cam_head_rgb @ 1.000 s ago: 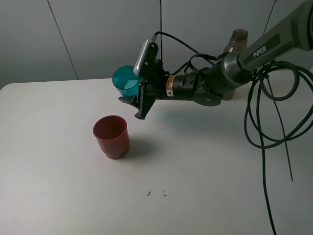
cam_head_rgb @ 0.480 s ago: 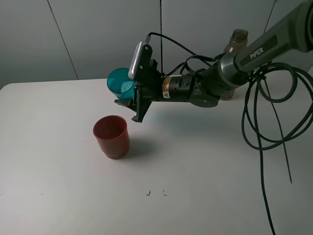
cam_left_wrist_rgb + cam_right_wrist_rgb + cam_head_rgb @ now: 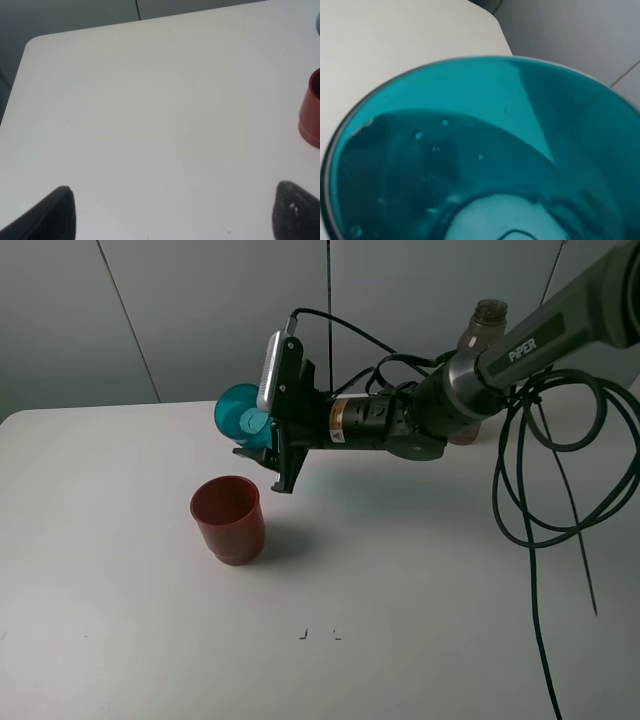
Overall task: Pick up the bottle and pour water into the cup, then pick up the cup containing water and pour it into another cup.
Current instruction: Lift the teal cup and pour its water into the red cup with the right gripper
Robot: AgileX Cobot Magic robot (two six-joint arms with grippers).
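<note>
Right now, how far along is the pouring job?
Bottle step looks done: the tall smoky grey-brown plastic bottle stands free at the rear. In hand: the right gripper holds the small translucent teal tumbler tipped, raised near the squat red-brown cup. No stream visible; emptying it remains.

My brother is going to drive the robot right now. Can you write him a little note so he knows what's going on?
Left gripper: open, holding nothing.
Right gripper: shut on the teal cup, which is tipped on its side in the air, above and behind the red cup.
Red cup: upright.
Bottle: upright at the back right.
Done: teal cup lifted and tipped.
Left: no stream visible; finish pouring into the red cup.
</note>
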